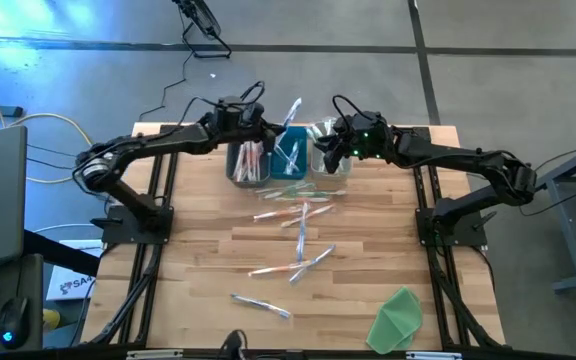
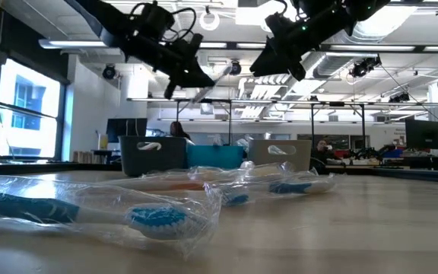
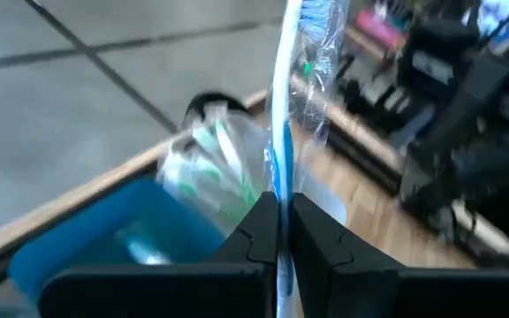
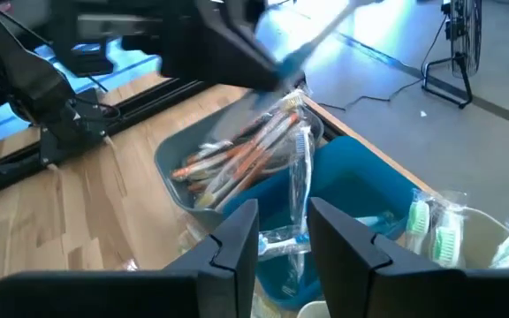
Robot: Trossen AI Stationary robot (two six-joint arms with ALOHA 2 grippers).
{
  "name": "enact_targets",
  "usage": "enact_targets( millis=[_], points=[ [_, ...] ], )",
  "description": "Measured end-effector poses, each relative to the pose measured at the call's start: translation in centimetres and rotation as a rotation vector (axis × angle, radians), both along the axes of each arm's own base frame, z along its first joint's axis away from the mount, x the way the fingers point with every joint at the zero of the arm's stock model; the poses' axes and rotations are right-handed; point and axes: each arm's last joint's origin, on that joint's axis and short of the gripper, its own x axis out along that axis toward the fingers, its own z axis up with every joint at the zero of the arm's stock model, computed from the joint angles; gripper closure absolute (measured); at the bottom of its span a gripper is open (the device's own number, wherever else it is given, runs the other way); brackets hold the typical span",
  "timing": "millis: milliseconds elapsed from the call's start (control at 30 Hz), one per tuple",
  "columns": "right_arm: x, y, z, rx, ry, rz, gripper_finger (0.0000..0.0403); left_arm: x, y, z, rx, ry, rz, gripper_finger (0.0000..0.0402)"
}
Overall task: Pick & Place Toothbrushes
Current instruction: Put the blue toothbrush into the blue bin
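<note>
A blue toothbrush (image 3: 283,106) in its clear wrapper is pinched in the left gripper (image 3: 284,216), jaws clamped tight on the handle, and it sticks up at a slant above the three bins at the far edge of the worktop (image 1: 368,290), right over the blue bin (image 1: 289,163) in the middle. That bin already has a few blue-bristled brushes in it; the grey bin (image 1: 247,165) on the left arm's side is packed with orange ones (image 4: 237,163), and the clear bin (image 1: 330,160) on the right arm's side holds green ones (image 4: 433,228). More wrapped toothbrushes lie scattered on the wood (image 1: 298,215) nearer the middle of the worktop, a single one close to the front (image 1: 260,304), with blue-headed ones right up against the low camera (image 2: 154,218). The right gripper (image 4: 283,231) hangs over the bins, jaws a little apart with nothing between them. A crumpled green sheet (image 1: 398,315) sits at the front corner on the right arm's side. People sit at desks (image 2: 179,131) in the room beyond
</note>
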Motion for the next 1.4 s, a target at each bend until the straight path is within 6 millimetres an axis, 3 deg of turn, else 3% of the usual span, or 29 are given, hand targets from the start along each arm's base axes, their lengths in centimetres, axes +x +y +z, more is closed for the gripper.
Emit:
enact_targets(
  millis=[300,667,967,1400],
  points=[
    [-0.5,0.1,0.8,-0.133,0.030,0.025,0.0310,1.7,1.3,-3.0,-0.129,-0.021,0.071,0.0394],
    [-1.5,-0.1,2.5,-0.328,0.037,-0.138,0.0310,3.1,1.8,-5.4,-0.194,-0.037,0.169,0.0394],
    [-1.5,-0.2,2.8,-0.383,0.037,-0.160,0.0310,3.9,0.6,-5.2,-0.162,-0.043,0.196,0.0394],
    [-1.7,-0.5,3.0,-0.418,0.066,-0.298,0.0310,4.0,0.4,-5.2,-0.193,-0.061,0.228,0.0394]
  ],
)
